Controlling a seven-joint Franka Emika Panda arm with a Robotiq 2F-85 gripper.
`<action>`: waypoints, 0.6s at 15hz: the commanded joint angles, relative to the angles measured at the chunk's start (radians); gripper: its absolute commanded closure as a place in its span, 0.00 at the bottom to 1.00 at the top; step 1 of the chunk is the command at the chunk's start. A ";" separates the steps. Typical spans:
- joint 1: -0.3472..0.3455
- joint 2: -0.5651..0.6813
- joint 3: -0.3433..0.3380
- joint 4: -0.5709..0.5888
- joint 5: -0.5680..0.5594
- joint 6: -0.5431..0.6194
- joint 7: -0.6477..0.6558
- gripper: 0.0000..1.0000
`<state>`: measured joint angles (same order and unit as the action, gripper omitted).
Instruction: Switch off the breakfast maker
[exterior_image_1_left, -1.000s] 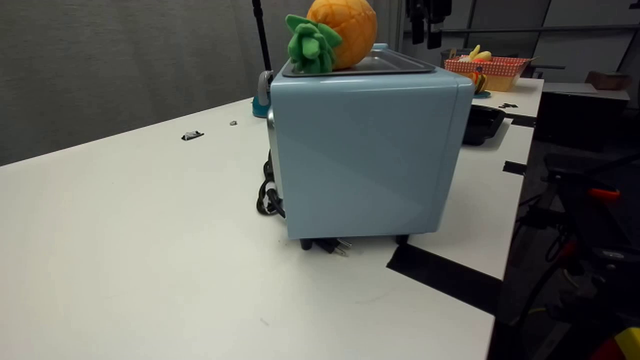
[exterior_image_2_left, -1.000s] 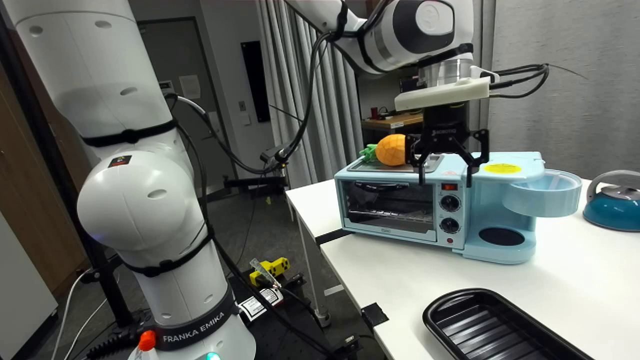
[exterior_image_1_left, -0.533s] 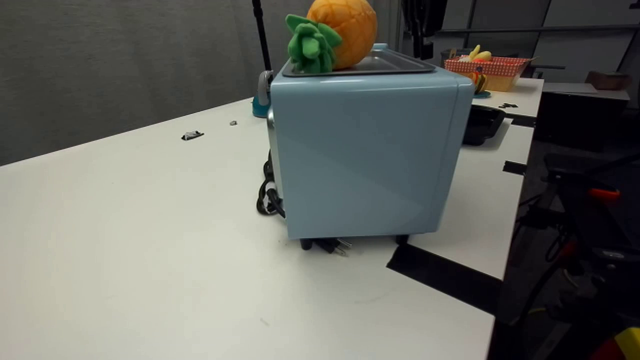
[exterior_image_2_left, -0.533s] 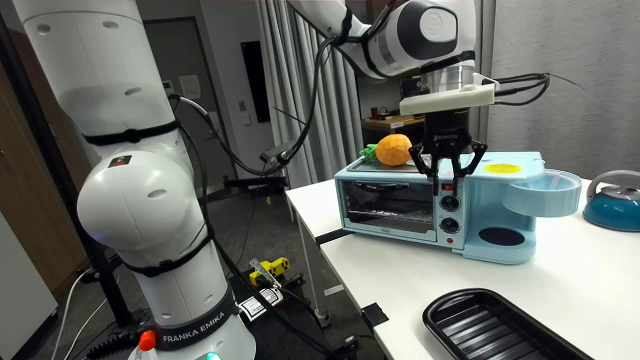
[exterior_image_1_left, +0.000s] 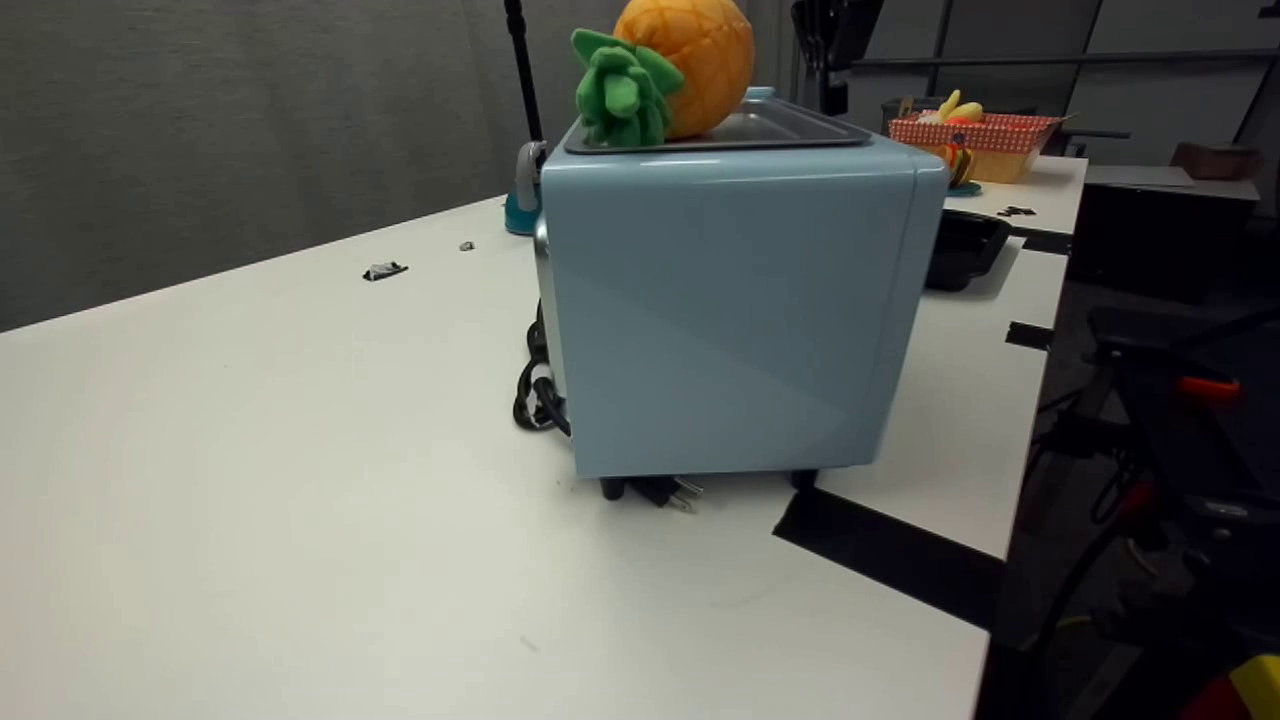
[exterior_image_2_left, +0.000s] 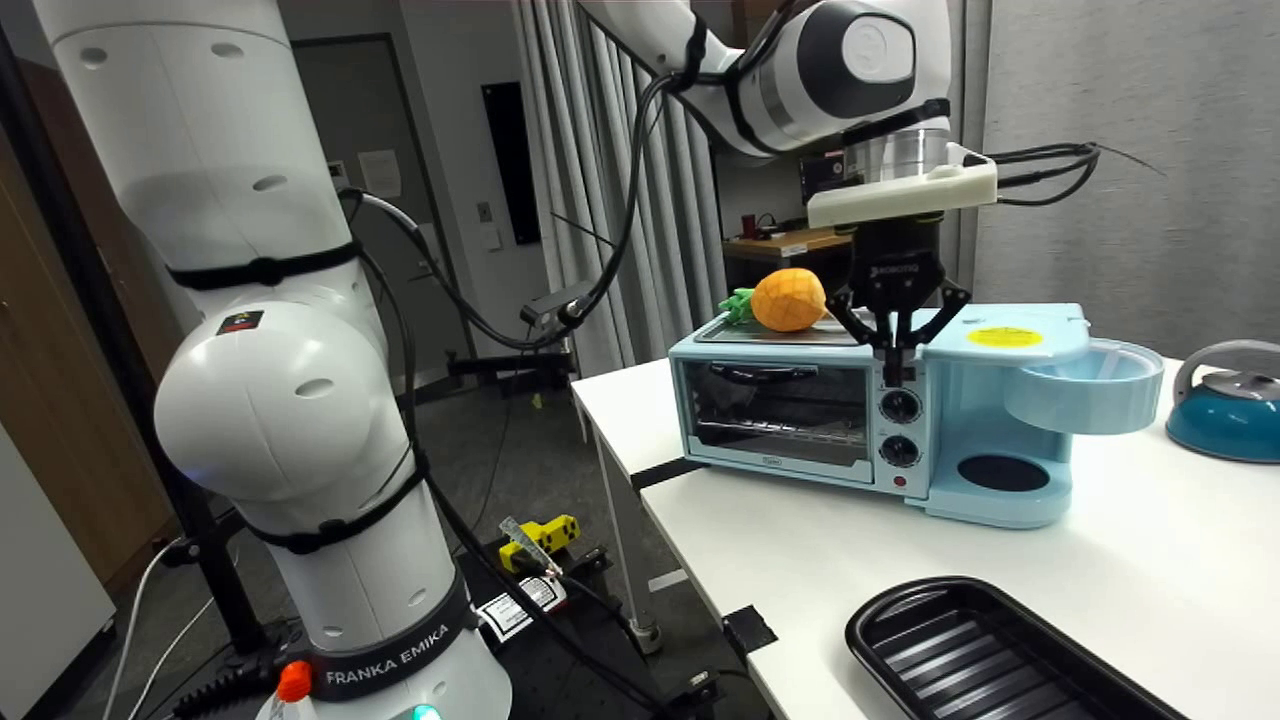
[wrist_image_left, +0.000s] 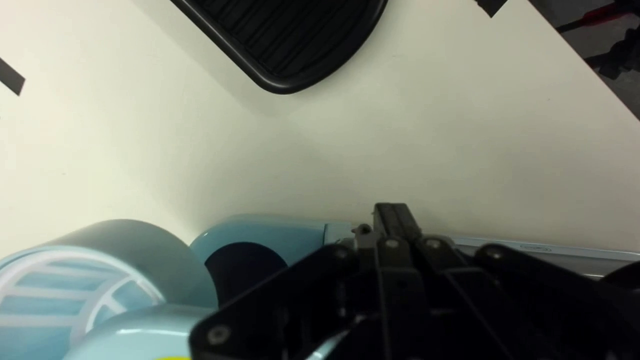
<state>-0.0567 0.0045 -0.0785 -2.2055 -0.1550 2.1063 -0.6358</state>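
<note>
The pale blue breakfast maker (exterior_image_2_left: 960, 420) stands on the white table, its oven door and control panel visible in an exterior view. Its plain side (exterior_image_1_left: 740, 320) fills the middle of an exterior view. My gripper (exterior_image_2_left: 893, 382) points down in front of the control panel, jaws pressed together with nothing between them. The fingers cover most of the red switch at the panel's top. Just under the fingertips is the upper knob (exterior_image_2_left: 900, 406), with the lower knob (exterior_image_2_left: 900, 451) beneath. In the wrist view the gripper (wrist_image_left: 392, 206) is shut beside the appliance's front; contact cannot be told.
An orange plush pineapple (exterior_image_2_left: 788, 300) lies on the appliance's top tray. A black ribbed pan (wrist_image_left: 290, 45) rests on the table in front. A teal kettle (exterior_image_2_left: 1230, 415) stands beyond the appliance's cup holder (exterior_image_2_left: 1085, 390). A loose cord (exterior_image_1_left: 540, 395) lies behind.
My gripper's fingers have come together from wide apart. The gripper has moved slightly lower, and its tips now overlap the red switch. The breakfast maker has not moved.
</note>
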 joint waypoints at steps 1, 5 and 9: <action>-0.001 0.030 0.011 0.029 -0.001 0.033 -0.026 1.00; -0.003 0.055 0.019 0.036 0.000 0.078 -0.022 1.00; -0.002 0.077 0.026 0.037 0.006 0.097 -0.023 1.00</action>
<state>-0.0565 0.0530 -0.0602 -2.1909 -0.1551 2.1857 -0.6361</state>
